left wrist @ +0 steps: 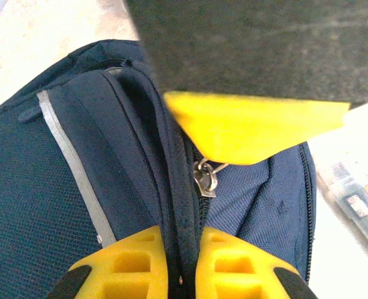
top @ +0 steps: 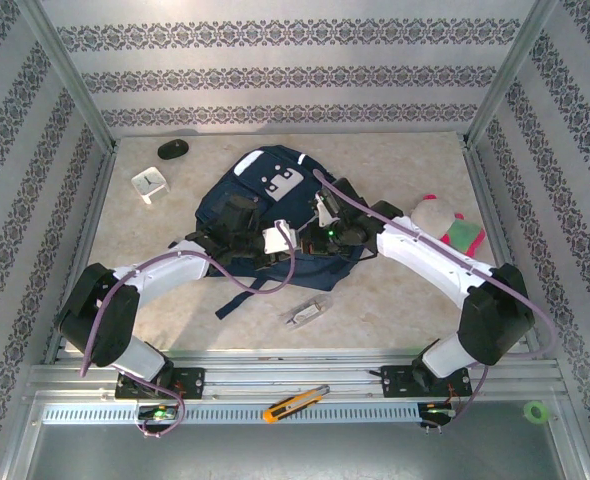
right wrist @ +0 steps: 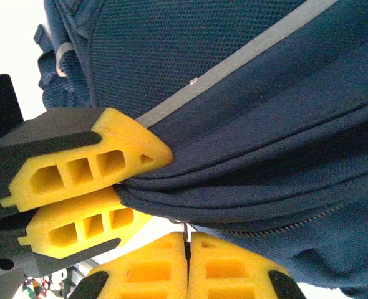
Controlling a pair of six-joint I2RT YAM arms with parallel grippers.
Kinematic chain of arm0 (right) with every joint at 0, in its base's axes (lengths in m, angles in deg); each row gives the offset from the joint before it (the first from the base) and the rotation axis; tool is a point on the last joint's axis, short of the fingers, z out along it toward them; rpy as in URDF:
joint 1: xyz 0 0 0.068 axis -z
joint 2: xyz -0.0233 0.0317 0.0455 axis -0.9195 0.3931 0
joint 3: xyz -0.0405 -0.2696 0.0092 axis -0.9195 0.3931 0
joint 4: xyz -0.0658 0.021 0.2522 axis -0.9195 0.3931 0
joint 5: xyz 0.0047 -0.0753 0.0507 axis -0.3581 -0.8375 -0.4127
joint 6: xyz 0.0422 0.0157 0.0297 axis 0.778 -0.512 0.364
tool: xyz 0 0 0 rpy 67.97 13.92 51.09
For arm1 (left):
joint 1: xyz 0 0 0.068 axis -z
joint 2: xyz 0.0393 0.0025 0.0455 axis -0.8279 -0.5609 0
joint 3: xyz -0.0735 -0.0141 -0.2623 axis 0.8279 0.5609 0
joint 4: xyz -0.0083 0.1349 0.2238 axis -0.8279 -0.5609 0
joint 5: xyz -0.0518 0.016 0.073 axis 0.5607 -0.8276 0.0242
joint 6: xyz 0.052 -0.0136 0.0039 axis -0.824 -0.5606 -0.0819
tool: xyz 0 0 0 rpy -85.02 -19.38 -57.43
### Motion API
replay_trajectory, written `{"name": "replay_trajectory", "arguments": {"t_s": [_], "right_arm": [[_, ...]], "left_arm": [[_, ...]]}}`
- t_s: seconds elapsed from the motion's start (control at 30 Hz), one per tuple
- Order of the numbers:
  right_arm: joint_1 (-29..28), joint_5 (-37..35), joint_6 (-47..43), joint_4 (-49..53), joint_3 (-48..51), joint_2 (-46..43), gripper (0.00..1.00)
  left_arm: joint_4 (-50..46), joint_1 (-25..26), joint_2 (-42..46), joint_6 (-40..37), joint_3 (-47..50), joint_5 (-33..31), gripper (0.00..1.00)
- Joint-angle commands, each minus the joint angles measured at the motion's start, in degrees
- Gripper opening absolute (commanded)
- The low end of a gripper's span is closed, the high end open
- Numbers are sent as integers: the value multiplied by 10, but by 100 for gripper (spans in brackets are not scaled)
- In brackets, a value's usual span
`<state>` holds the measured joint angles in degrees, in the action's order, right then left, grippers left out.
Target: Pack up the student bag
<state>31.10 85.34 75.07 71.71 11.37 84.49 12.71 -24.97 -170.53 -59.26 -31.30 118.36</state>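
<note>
One large dark navy fabric backpack (right wrist: 190,50), inside hidden. Left pincer (left wrist: 183,268) clamps its zip fold; right pincer (right wrist: 188,246), just beside, is closed.

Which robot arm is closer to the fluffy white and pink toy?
Right. The right arm passes close beside the fluffy white and pink toy; the left arm lies across the dark navy fabric backpack from it.

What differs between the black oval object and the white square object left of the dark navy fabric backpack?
The black oval object is dark and rounded; the white square object is pale and straight-edged. The black one lies farther back; the white one nearer the front. Both rest on the table, apart from the navy backpack.
</note>
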Motion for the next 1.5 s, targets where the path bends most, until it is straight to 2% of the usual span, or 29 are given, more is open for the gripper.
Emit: {"name": "replay_trajectory", "arguments": {"t_s": [0.0, 0.1, 0.13, 0.2, 0.23, 0.27, 0.5, 0.53, 0.57, 0.7, 0.8, 1.0, 1.27, 1.47], "right_arm": [[1, 0, -37, -33, 28, -12, 0], [-10, 27, -57, -73, 45, -12, 0], [-11, 30, -59, -79, 48, -16, 0], [-10, 32, -60, -87, 51, -28, 0], [-9, 31, -62, -87, 51, -36, 0], [-5, 32, -64, -80, 50, -42, 0], [12, 46, -87, -47, 50, -49, 0], [12, 47, -88, -45, 49, -48, 0], [13, 47, -90, -45, 49, -47, 0], [8, 37, -88, -46, 42, -47, 0], [-9, 33, -77, -66, 39, -43, 0], [-58, 22, -55, -114, 15, -10, 0], [-74, 4, -40, -142, 13, 6, 0], [-55, -80, -70, -59, 16, -27, 0]], "left_arm": [[-15, -13, 11, 57, 3, 69, 0], [8, -14, 7, 102, 8, 96, 1], [9, -14, 6, 110, 9, 90, 9], [7, -14, 7, 115, 17, 49, 33], [2, -14, 11, 111, 22, 23, 42], [-5, -16, 16, 102, 26, 2, 47], [-58, -24, 36, 33, 43, -99, 54], [-60, -24, 36, 32, 43, -105, 53], [-59, -25, 38, 30, 43, -106, 48], [-49, -25, 41, 31, 41, -95, 15], [-49, -25, 37, 50, 31, -42, 5], [0, -15, 22, 134, 18, 35, 0], [17, -5, 25, 160, 15, 46, 0], [-11, -7, 30, 132, 23, 6, 0]]}}
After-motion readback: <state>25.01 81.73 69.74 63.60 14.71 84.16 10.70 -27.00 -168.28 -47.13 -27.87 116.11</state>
